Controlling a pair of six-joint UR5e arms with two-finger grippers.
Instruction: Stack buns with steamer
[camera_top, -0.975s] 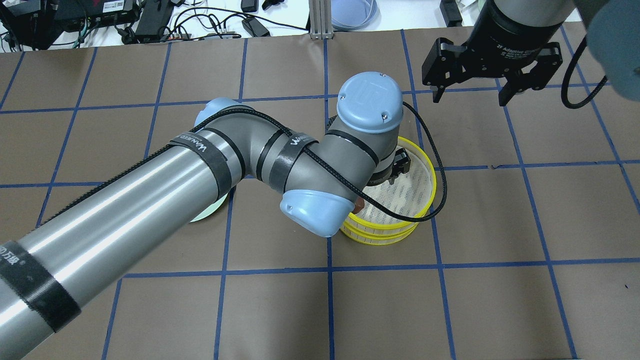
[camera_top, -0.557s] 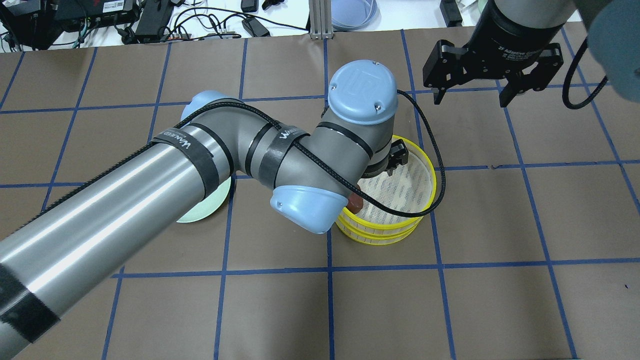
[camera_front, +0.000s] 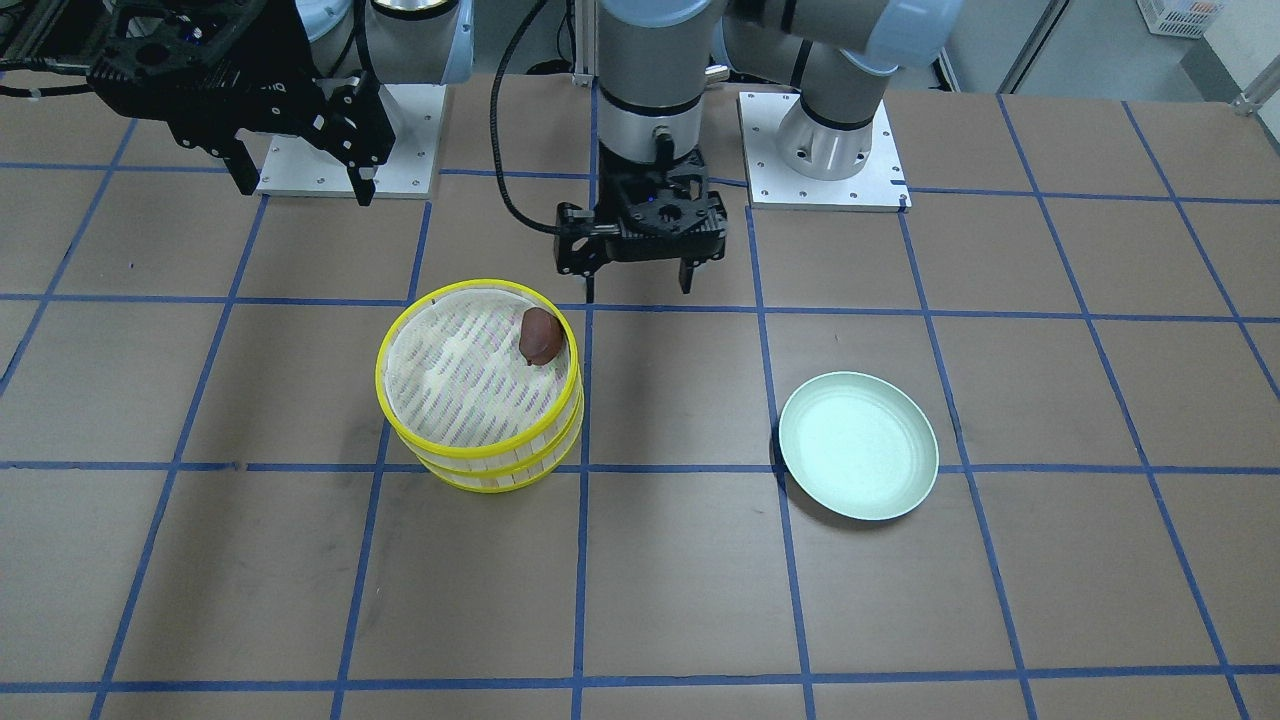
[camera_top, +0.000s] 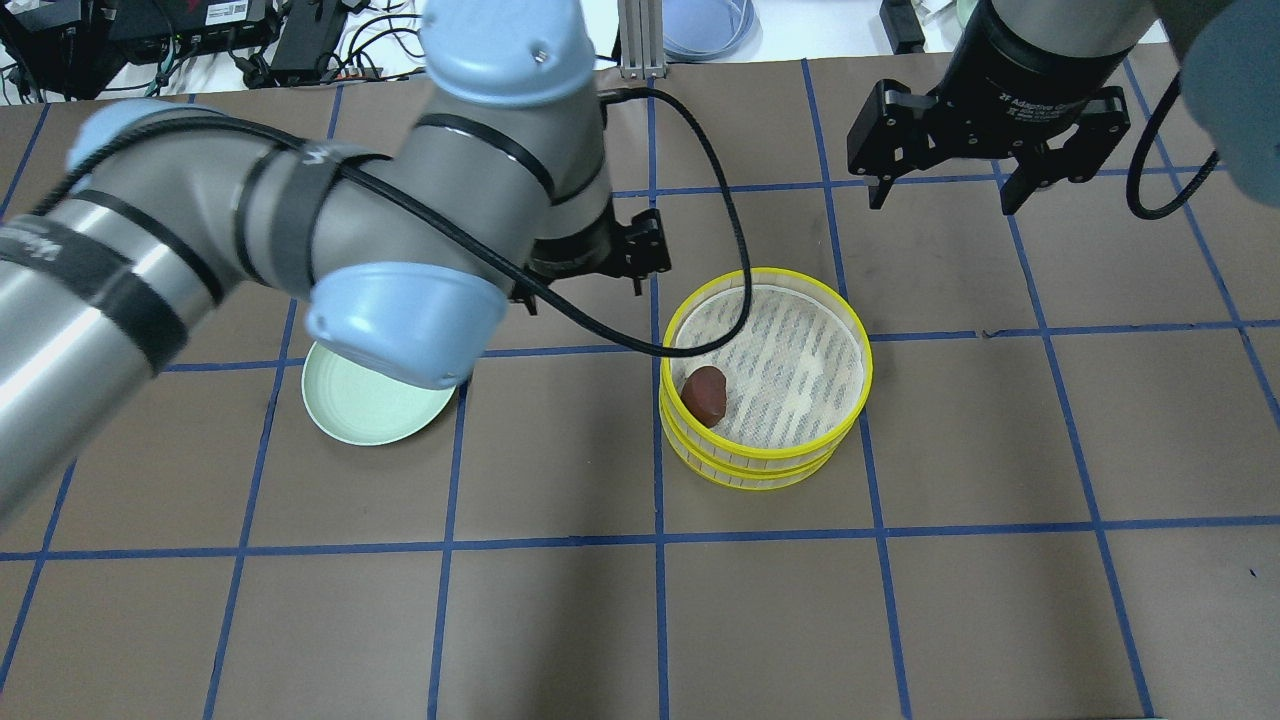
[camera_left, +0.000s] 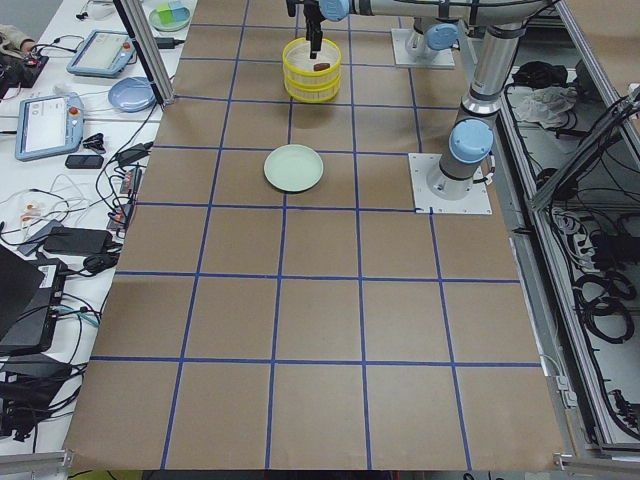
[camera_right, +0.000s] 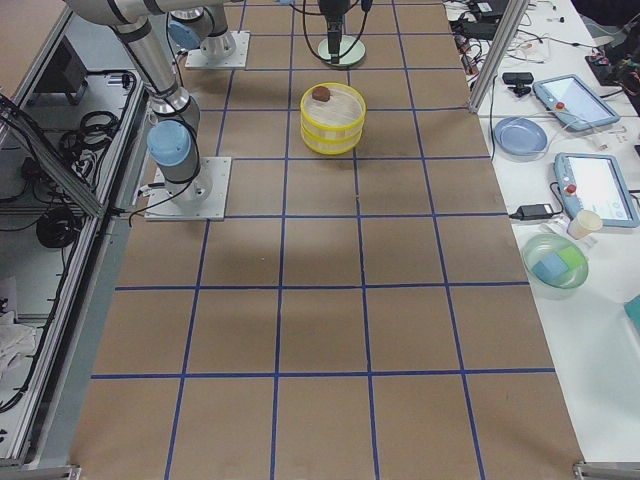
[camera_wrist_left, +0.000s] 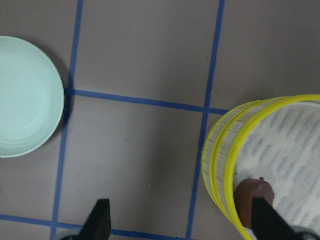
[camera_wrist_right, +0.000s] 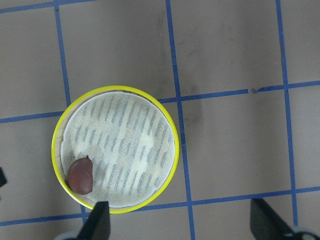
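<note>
A yellow two-tier steamer (camera_top: 752, 470) stands mid-table. The glossy reddish-brown bun (camera_top: 706, 394) lies in its top tier on the lined floor, against the rim on the plate's side; it also shows in the front view (camera_front: 540, 335) and both wrist views (camera_wrist_right: 81, 175) (camera_wrist_left: 255, 192). The cream-white bun is not in view. My left gripper (camera_front: 638, 290) is open and empty, hovering above the table between steamer and plate, beside the steamer's rim. My right gripper (camera_top: 940, 200) is open and empty, high beyond the steamer's far right.
An empty pale green plate (camera_top: 370, 410) sits left of the steamer, partly under my left arm. A metal post (camera_top: 635, 40) and cables line the table's far edge. Brown gridded tabletop surrounds the steamer.
My left arm has pulled back from over the steamer, up and to the left. The brown bun, half hidden under it before, now lies in plain view. The right arm has barely moved.
</note>
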